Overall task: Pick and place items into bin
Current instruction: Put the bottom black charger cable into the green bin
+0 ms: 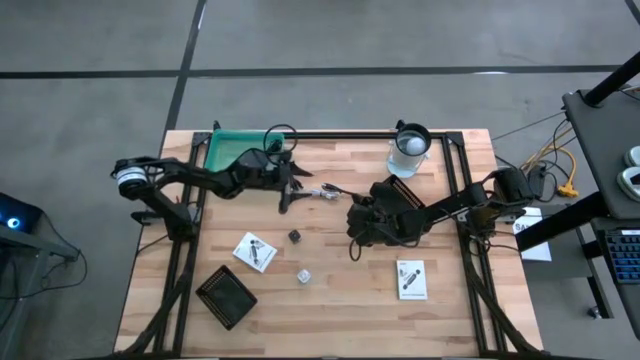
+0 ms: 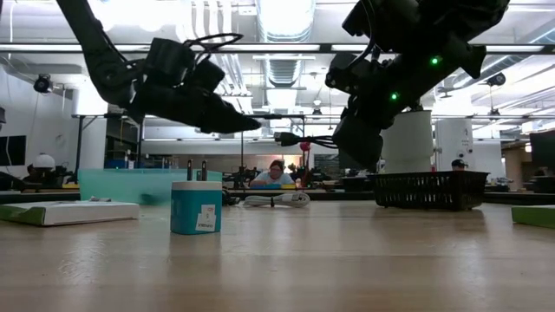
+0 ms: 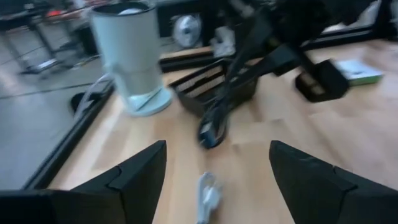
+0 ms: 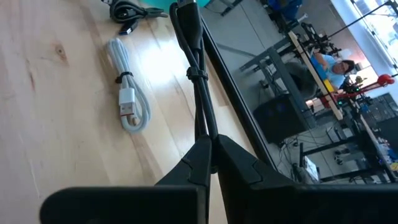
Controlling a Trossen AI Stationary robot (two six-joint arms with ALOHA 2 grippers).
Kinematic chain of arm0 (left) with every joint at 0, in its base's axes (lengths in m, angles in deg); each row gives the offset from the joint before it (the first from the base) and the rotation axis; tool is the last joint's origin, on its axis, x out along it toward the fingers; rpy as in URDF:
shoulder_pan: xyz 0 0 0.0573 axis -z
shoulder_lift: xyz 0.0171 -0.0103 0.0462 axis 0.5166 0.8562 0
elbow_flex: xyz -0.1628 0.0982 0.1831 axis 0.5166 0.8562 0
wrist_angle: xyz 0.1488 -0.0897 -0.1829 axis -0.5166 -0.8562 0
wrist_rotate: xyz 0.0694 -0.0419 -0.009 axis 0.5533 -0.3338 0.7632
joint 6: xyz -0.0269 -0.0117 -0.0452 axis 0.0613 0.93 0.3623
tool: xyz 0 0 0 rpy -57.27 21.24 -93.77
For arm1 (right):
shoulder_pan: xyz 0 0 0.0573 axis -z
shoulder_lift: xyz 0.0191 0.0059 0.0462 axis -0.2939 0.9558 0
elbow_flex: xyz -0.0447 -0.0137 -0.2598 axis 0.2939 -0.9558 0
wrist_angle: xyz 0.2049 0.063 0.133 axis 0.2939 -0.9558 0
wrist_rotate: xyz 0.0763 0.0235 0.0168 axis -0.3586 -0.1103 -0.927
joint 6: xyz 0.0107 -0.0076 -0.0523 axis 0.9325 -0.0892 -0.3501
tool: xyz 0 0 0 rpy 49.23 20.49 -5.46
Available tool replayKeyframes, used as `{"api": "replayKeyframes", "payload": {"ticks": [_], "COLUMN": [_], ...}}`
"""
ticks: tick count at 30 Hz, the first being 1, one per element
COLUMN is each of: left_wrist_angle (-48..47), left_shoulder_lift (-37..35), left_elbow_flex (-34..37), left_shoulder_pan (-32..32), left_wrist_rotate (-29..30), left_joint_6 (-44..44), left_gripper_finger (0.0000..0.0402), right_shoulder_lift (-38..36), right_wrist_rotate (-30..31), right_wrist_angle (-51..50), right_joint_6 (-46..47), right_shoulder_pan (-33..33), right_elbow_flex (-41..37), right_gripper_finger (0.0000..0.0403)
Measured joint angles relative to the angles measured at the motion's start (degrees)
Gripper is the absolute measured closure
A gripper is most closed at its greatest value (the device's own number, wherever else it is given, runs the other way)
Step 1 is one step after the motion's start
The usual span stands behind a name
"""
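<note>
You're holding a black cable (image 4: 198, 81) pinched in your right gripper (image 1: 358, 222) mid-table, left gripper (image 1: 290, 190) hovering part open by the green bin (image 1: 228, 150), while packets (image 1: 255, 251), cubes (image 1: 295, 236) and a white cable (image 4: 129, 102) are waiting.

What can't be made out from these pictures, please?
- High view: the print on the white packets is too small to read.
- High view: the left arm covers part of the green bin, hiding any contents there.
- Right wrist view: the black cable, clamped in the right gripper, runs off the top edge, so its far end is unseen.
</note>
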Motion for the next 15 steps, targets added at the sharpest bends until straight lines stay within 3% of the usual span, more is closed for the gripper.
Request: {"api": "replayKeyframes", "payload": {"ticks": [15], "left_wrist_angle": [-0.1], "left_shoulder_lift": [7.2], "left_elbow_flex": [-7.7], "left_shoulder_pan": [1.2], "left_wrist_rotate": [-1.2], "left_joint_6": [0.0], "left_gripper_finger": [0.0134], "right_shoulder_lift": [0.0], "right_wrist_rotate": [0.0], "right_wrist_angle": [0.1], "right_joint_6": [0.0], "right_shoulder_pan": [0.1], "right_elbow_flex": [0.0], "right_gripper_finger": [0.0394]}}
